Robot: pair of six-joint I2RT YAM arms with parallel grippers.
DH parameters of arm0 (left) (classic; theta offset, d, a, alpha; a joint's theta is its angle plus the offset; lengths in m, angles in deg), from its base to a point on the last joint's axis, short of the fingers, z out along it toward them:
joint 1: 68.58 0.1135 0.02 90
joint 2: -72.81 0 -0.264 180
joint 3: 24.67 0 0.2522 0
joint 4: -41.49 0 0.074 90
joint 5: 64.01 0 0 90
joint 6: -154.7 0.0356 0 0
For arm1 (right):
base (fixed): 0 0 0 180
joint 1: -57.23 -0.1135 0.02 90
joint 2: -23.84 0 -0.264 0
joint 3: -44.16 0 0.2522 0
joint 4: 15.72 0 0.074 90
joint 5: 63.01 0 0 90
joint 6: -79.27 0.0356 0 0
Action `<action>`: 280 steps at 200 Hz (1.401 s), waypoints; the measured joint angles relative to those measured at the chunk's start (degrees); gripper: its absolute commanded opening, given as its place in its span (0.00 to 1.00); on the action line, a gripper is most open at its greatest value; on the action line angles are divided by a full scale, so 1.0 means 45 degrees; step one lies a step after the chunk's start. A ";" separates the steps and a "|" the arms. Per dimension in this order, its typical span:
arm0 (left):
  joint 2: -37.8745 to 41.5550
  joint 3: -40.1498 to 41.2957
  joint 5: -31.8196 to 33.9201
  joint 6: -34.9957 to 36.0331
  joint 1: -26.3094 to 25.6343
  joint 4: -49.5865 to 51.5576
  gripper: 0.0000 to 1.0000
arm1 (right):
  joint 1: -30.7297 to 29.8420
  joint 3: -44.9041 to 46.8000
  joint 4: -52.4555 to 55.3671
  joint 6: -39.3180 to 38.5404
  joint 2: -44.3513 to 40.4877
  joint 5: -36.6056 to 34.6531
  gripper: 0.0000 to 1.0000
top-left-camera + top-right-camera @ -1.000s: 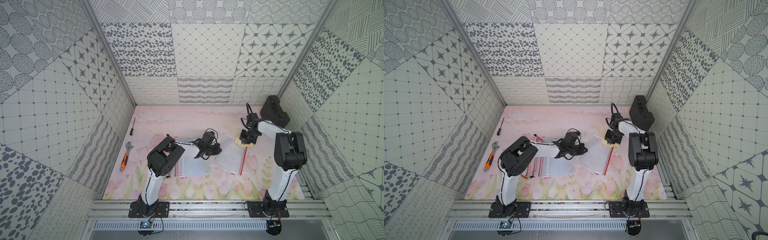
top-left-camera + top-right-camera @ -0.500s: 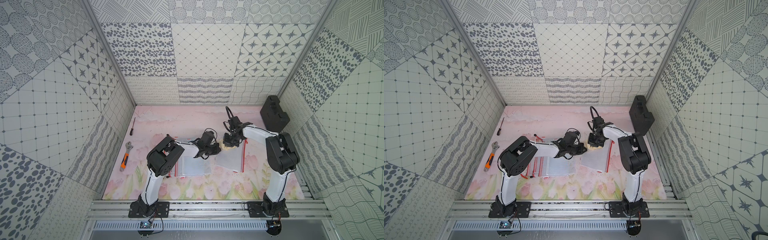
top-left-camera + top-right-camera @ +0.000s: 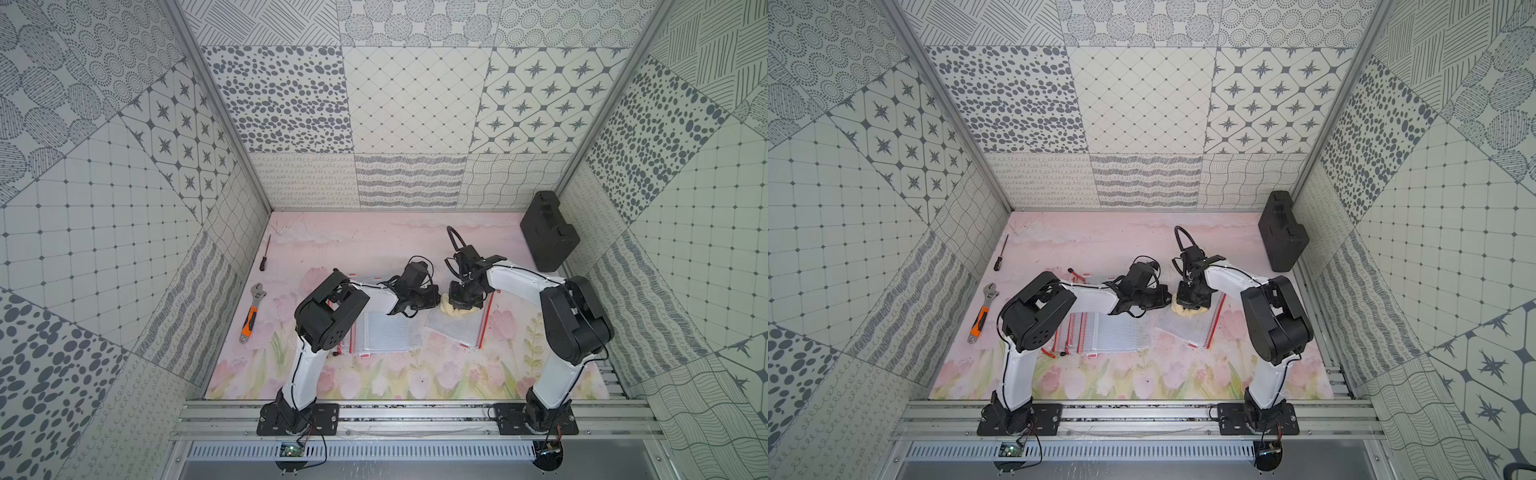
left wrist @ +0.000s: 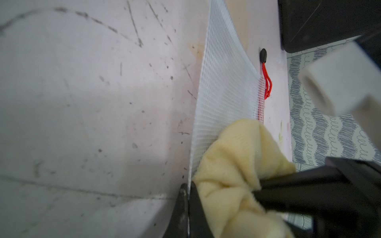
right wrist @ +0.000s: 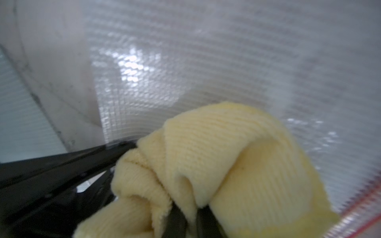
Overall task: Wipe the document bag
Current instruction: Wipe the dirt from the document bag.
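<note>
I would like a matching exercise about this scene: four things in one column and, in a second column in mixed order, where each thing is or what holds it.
Things:
1. yellow cloth
2. document bag
3. wrench
4. black case

Places or states:
A. lies near the left wall and has an orange handle
B. sits near the far right corner
C. clamped in the right gripper and pressed on the mesh
D. its edge is pinched by the left gripper

Pairs: 1-C; 2-D; 3-A; 4-B.
</note>
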 measured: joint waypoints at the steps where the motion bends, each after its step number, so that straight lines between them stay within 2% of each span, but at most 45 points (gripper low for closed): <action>1: 0.0000 0.0005 0.0000 0.0000 0.0000 -0.0005 0.00 | -0.0039 -0.0005 -0.0019 0.0019 0.0010 -0.0005 0.00; 15: 0.0024 0.0073 0.0005 -0.0010 0.0019 -0.0087 0.00 | 0.0010 0.0053 -0.0121 0.0180 0.0015 0.0049 0.00; 34: 0.0058 0.0194 0.0015 -0.0044 0.0034 -0.0238 0.00 | 0.0782 0.0525 -0.0520 0.0165 -0.0214 0.0831 0.00; 74: 0.0058 0.0253 -0.0049 -0.0146 0.0068 -0.0403 0.00 | 0.3934 0.1554 -0.0189 -0.0427 -0.1321 0.0627 0.00; 87: 0.0053 0.0253 -0.0058 -0.0185 0.0073 -0.0403 0.00 | 0.4376 0.1520 0.0078 -0.0520 -0.1438 0.0301 0.00; 106: 0.0058 0.0282 -0.0058 -0.0253 0.0078 -0.0423 0.00 | 0.3497 0.1117 0.0461 -0.0529 -0.1277 -0.0282 0.00; 146: 0.0393 0.0772 0.0355 -0.0515 0.0112 -0.0641 0.00 | -0.0826 0.0010 -0.0165 0.0272 -0.0087 0.0053 0.00; 164: 0.0627 0.1098 0.0651 -0.0656 0.0146 -0.0699 0.00 | -0.1817 0.0058 -0.0423 0.0729 -0.0034 0.0087 0.00; 182: 0.0782 0.1331 0.0865 -0.0797 0.0170 -0.0787 0.00 | -0.1773 0.0544 -0.0937 0.1001 -0.0248 0.0223 0.00; 201: 0.0879 0.1501 0.1025 -0.0928 0.0175 -0.0903 0.00 | -0.1049 0.1744 -0.1885 0.1078 -0.0976 0.0816 0.00; 227: 0.0918 0.1719 0.1078 -0.1093 0.0185 -0.1229 0.00 | 0.1180 0.3599 -0.2132 0.0952 -0.2594 0.1297 0.00; 248: 0.0928 0.1841 0.1064 -0.1239 0.0219 -0.1447 0.00 | 0.2399 0.4031 -0.1200 0.0782 -0.3371 0.0894 0.00; 263: 0.0928 0.1885 0.1083 -0.1292 0.0257 -0.1530 0.00 | 0.2040 0.3910 -0.0894 0.0797 -0.3381 0.0631 0.00; 280: 0.0928 0.1914 0.1190 -0.1370 0.0321 -0.1627 0.00 | 0.0631 0.3201 -0.0364 0.1025 -0.2846 0.0243 0.00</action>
